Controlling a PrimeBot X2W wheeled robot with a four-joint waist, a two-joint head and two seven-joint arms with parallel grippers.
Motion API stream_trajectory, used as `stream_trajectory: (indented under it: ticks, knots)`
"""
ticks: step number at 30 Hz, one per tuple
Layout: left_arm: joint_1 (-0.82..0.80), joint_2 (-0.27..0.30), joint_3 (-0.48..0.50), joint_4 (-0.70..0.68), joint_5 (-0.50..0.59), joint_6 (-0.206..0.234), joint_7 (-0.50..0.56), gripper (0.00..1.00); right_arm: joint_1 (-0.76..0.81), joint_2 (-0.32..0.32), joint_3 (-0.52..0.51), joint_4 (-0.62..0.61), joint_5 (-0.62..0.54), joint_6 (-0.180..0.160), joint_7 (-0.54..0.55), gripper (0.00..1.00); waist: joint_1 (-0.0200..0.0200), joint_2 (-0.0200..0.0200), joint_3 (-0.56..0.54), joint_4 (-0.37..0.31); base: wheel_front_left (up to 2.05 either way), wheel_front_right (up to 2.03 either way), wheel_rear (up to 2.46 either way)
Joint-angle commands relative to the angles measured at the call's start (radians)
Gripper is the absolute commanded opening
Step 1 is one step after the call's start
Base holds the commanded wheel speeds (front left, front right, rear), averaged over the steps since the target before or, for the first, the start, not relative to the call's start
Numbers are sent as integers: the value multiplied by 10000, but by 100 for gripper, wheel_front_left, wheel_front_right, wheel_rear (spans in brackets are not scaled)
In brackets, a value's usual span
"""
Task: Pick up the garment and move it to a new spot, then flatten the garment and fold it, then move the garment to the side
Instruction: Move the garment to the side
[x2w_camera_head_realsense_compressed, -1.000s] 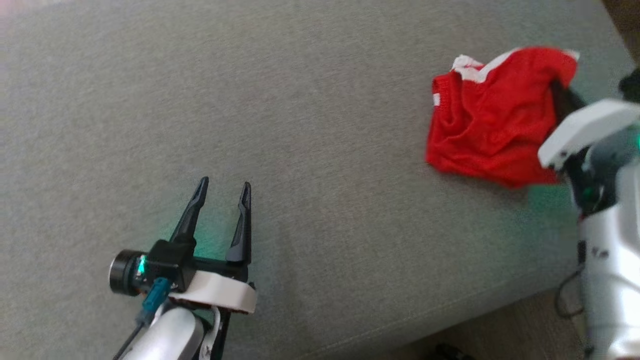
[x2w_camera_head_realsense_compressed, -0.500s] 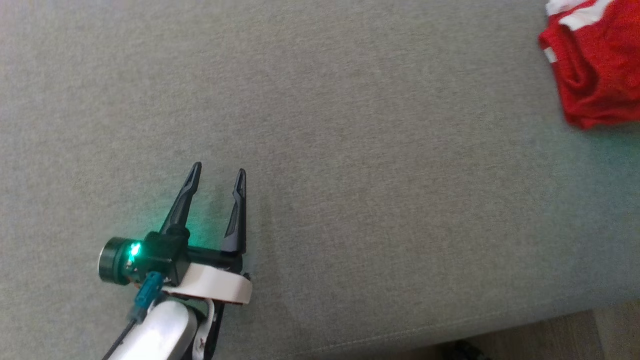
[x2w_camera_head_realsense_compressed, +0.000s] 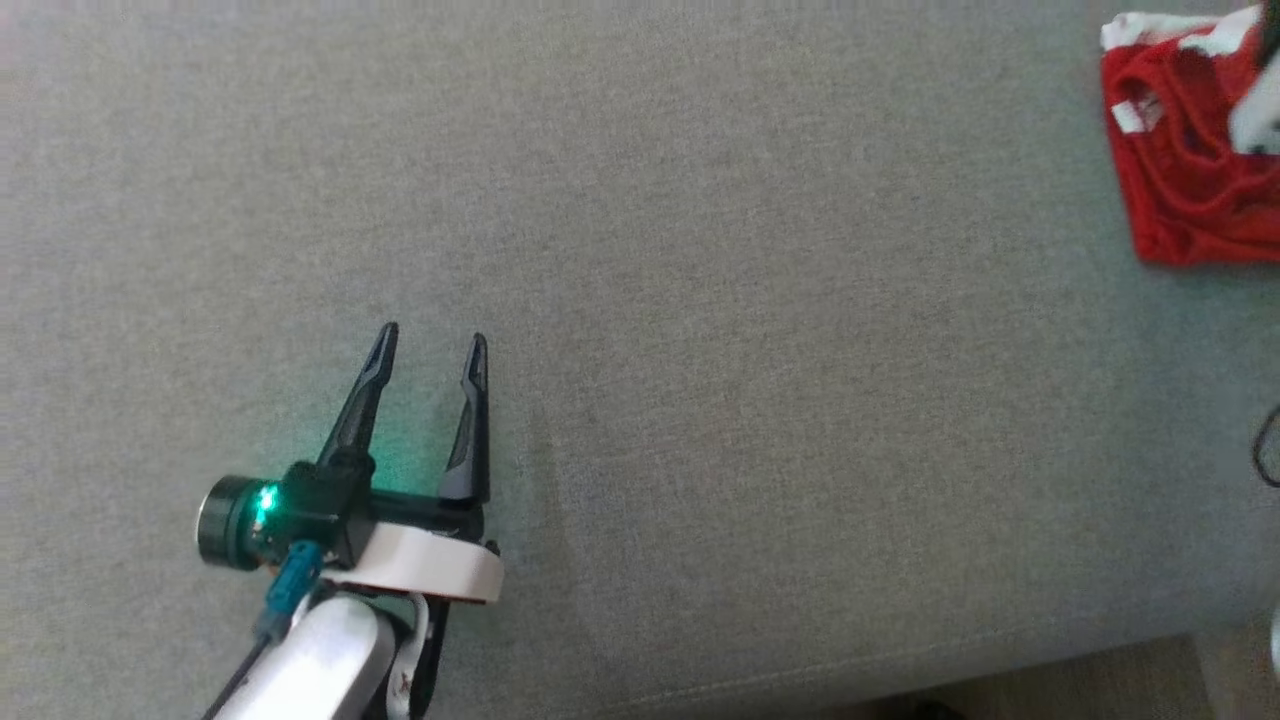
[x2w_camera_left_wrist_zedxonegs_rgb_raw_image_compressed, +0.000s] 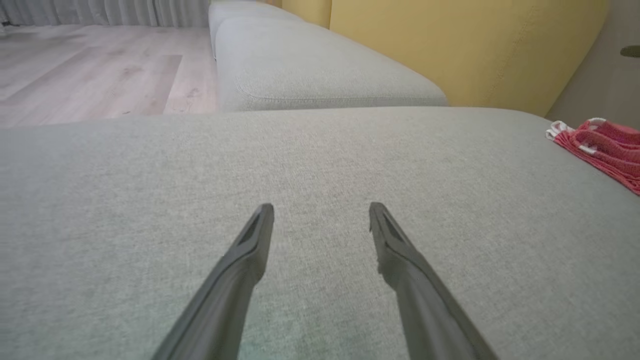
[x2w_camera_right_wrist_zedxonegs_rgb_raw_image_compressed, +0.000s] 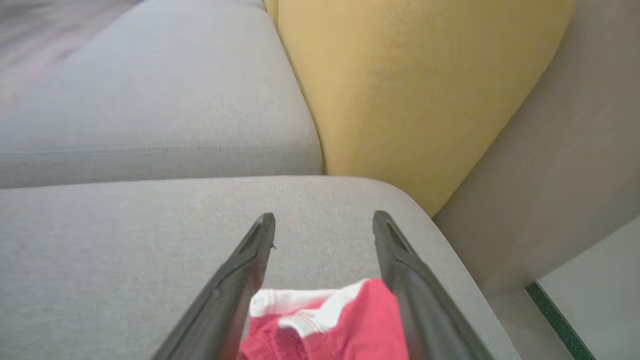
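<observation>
The garment (x2w_camera_head_realsense_compressed: 1180, 190) is a red piece with white trim, lying folded on the grey sofa cushion (x2w_camera_head_realsense_compressed: 760, 300) at the far right of the head view. A pale, blurred part of my right arm (x2w_camera_head_realsense_compressed: 1255, 110) overlaps its right side. In the right wrist view my right gripper (x2w_camera_right_wrist_zedxonegs_rgb_raw_image_compressed: 324, 220) is open, its fingers spread over the garment (x2w_camera_right_wrist_zedxonegs_rgb_raw_image_compressed: 325, 325), which lies low between them. My left gripper (x2w_camera_head_realsense_compressed: 433, 337) hovers open and empty over bare cushion at the lower left, far from the garment. The left wrist view shows that gripper (x2w_camera_left_wrist_zedxonegs_rgb_raw_image_compressed: 322, 207) with the garment (x2w_camera_left_wrist_zedxonegs_rgb_raw_image_compressed: 605, 147) at the right edge.
A yellow back cushion (x2w_camera_right_wrist_zedxonegs_rgb_raw_image_compressed: 410, 85) stands behind the seat. A second grey seat cushion (x2w_camera_left_wrist_zedxonegs_rgb_raw_image_compressed: 310, 70) adjoins it, with wooden floor (x2w_camera_left_wrist_zedxonegs_rgb_raw_image_compressed: 75, 65) beyond. The sofa's front edge (x2w_camera_head_realsense_compressed: 900, 670) runs along the bottom right. A dark cable loop (x2w_camera_head_realsense_compressed: 1268, 445) shows at the right edge.
My right gripper has gone from shut on the lifted garment to open, and the garment now lies on the cushion. The head view has shifted left. The left gripper has moved a little.
</observation>
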Motion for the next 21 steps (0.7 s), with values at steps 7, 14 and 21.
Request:
stream_trajectory:
  ticks: [7,14,21]
  knots:
    - [11,13,787,188,-520,116,-513,100,385,407,1661,-1155,1010,65,-698,100,0,0,-1346,473,0,0,0]
    - [882,-15,1274,573,-1053,194,-836,100,2418,1174,1813,-1915,1131,65,-1623,100,0,0,-2691,1096,0,0,0]
    - [1976,10,1534,875,-1414,196,-986,100,5142,2211,1486,-3214,596,65,-2249,100,0,0,-3771,1619,0,0,0]
